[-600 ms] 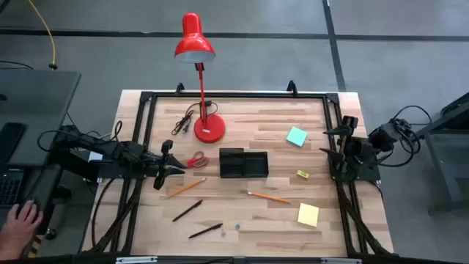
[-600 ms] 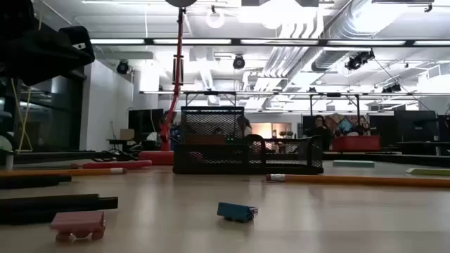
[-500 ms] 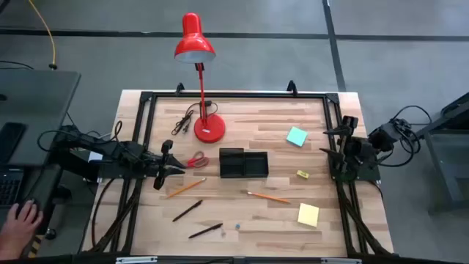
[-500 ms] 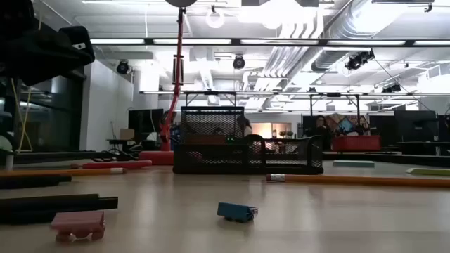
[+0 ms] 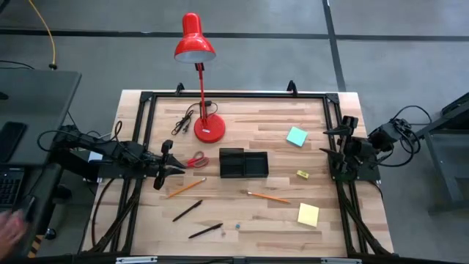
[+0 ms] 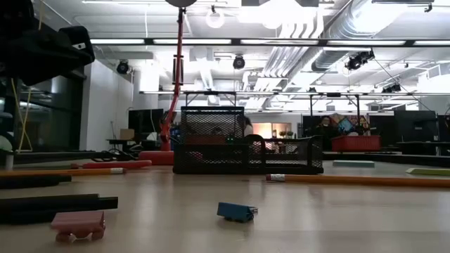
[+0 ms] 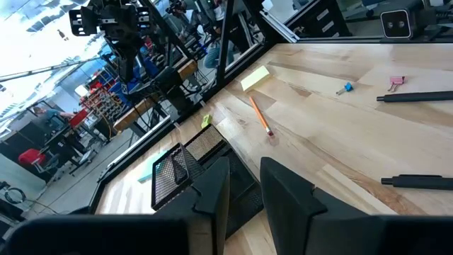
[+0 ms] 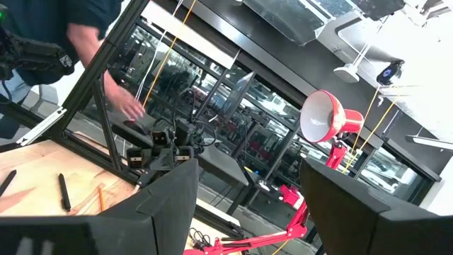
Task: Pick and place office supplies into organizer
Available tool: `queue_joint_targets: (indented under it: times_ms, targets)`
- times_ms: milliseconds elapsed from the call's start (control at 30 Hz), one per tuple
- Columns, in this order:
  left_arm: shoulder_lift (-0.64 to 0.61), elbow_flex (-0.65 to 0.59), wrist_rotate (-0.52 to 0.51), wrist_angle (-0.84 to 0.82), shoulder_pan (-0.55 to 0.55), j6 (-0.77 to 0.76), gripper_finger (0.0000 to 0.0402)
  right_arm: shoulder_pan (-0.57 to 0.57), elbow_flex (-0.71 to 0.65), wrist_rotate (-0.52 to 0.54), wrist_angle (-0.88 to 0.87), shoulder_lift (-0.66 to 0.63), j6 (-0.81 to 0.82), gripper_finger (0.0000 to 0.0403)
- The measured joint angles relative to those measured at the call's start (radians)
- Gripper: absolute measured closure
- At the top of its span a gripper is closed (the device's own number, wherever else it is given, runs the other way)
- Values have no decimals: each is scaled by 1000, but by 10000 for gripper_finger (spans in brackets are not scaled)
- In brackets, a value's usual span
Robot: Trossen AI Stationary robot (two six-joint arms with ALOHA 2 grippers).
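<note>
The black mesh organizer (image 5: 244, 163) stands mid-table. Red-handled scissors (image 5: 196, 160) lie flat just left of it. My left gripper (image 5: 178, 168) hovers beside the scissors, fingers a little apart with nothing between them (image 7: 244, 202). Two orange pencils (image 5: 185, 188) (image 5: 268, 196), two black pens (image 5: 187, 210) (image 5: 205, 231), a teal pad (image 5: 296, 136), a yellow pad (image 5: 308, 214) and a tiny yellow block (image 5: 303, 174) lie on the wood. My right gripper (image 5: 335, 147) waits open at the table's right edge (image 8: 248, 205).
A red desk lamp stands on its round base (image 5: 209, 129) behind the organizer, a black cord (image 5: 183, 121) beside it. A small blue clip (image 6: 235, 211) and a pink clip (image 6: 77, 225) lie near the front edge. A black frame (image 5: 234, 95) rims the table.
Both arms and everything on the table have kept still. A person's hand at the desk beyond the table's left edge has drawn away toward the near side.
</note>
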Motion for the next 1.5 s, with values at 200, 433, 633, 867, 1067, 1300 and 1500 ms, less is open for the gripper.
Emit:
queue_joint_targets:
  times_ms: [200,433,633,867,1067,1300,1500]
  targets:
    - [0,0,0,0,0,0,328,0,0,0,0,0,0,165]
    - [0,0,0,0,0,0,328,0,0,0,0,0,0,165]
    - [0,0,0,0,0,0,328,0,0,0,0,0,0,165]
    - [0,0,0,0,0,0,328,0,0,0,0,0,0,165]
    - [0,0,0,0,0,0,328,0,0,0,0,0,0,165]
    - [0,0,-4,1,0,1,328,0,0,0,0,0,0,165]
    - [0,0,-20,1,0,127,328,0,0,0,0,0,0,165]
